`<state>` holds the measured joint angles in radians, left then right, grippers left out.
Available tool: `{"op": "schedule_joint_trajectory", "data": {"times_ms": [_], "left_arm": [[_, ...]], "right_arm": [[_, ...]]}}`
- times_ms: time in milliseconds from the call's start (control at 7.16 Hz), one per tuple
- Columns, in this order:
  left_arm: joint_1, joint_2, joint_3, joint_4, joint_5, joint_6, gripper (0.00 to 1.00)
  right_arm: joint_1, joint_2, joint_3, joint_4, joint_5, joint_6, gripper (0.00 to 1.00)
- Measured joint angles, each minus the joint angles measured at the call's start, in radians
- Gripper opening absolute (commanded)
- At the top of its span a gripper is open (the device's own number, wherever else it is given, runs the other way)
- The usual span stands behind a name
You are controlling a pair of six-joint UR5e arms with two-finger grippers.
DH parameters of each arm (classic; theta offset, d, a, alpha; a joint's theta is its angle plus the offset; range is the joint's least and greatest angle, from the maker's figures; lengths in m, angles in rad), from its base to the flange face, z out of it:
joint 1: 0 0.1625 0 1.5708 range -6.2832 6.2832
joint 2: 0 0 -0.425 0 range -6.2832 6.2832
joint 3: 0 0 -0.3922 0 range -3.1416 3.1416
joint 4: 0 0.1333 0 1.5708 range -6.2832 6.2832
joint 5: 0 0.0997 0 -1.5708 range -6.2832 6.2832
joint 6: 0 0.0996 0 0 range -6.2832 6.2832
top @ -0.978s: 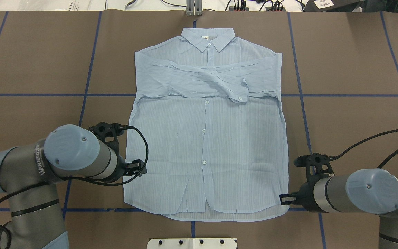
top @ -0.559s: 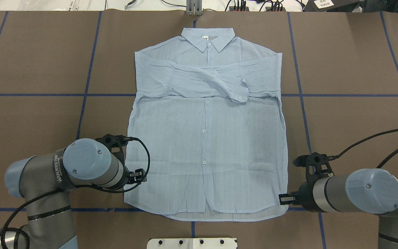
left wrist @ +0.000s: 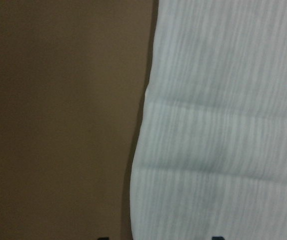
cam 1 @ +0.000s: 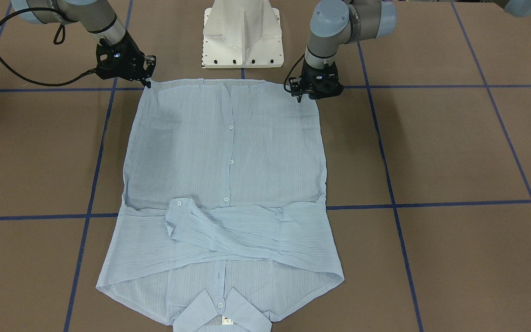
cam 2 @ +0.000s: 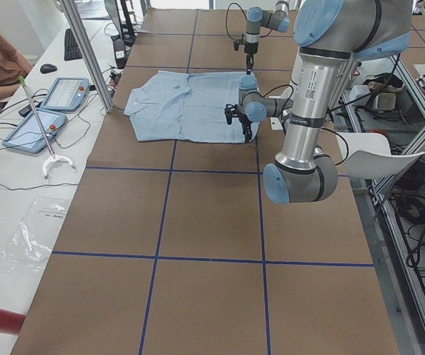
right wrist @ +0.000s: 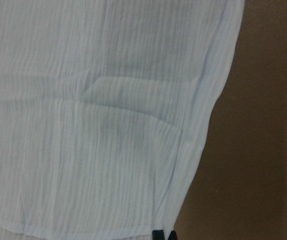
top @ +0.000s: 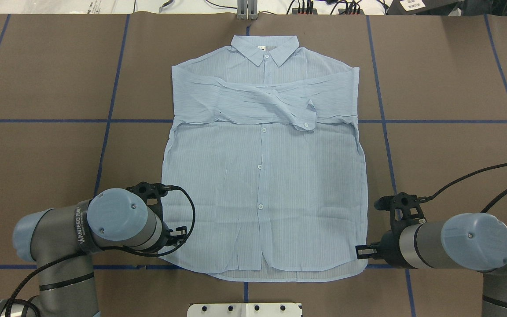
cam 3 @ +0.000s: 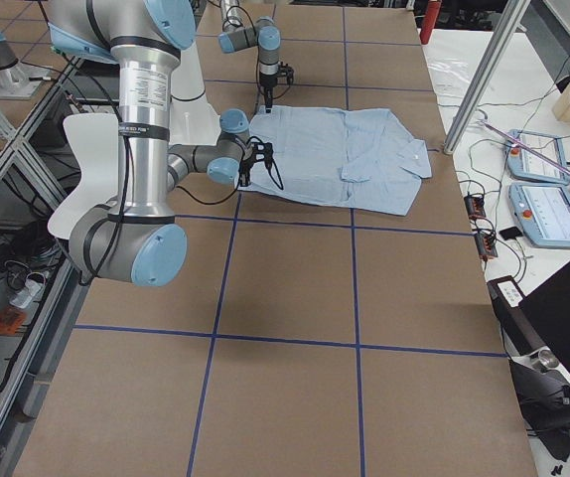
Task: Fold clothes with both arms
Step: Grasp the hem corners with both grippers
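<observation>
The pale blue shirt (top: pixel 262 185) lies flat, buttons up, collar at the far edge, with both sleeves folded across the chest. My left gripper (cam 1: pixel 300 97) hovers over the shirt's side edge near its hem corner. In the left wrist view it is open (left wrist: pixel 158 238), one tip over the brown table and the other over the fabric (left wrist: pixel 223 125). My right gripper (cam 1: pixel 148 83) sits at the opposite hem corner. In the right wrist view its tips (right wrist: pixel 163 235) are together on the hem's edge of the shirt (right wrist: pixel 83 125).
The white pedestal base (cam 1: pixel 242 37) stands just behind the hem. Blue tape lines (top: pixel 108 121) cross the brown table. Cables and plugs (top: pixel 306 6) lie along the far edge. Tablets (cam 2: pixel 46 111) and a seated person are on a side bench beyond the table.
My left arm has swung toward the robot along the shirt's side edge, ending close to the hem corner. The right arm and the shirt have stayed put.
</observation>
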<state>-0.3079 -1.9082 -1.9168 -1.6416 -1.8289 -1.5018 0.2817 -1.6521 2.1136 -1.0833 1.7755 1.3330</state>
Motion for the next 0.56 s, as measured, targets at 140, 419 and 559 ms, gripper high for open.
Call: {"op": "schedule_joint_trajectory", "data": {"times_ms": [140,419,559], "left_arm": [[0.001,0.001,0.001,0.0,0.0,0.0,0.3],[0.001,0.003,-0.001,0.001,0.0,0.0,0.0],[0.002,0.003,-0.004,0.001,0.0,0.0,0.0]], "right_arm": [[0.002,0.0,0.0,-0.001,0.001,0.0,0.0],[0.006,0.0,0.002,0.0,0.004,-0.001,0.0],[0.009,0.0,0.003,0.0,0.005,-0.001,0.0]]}}
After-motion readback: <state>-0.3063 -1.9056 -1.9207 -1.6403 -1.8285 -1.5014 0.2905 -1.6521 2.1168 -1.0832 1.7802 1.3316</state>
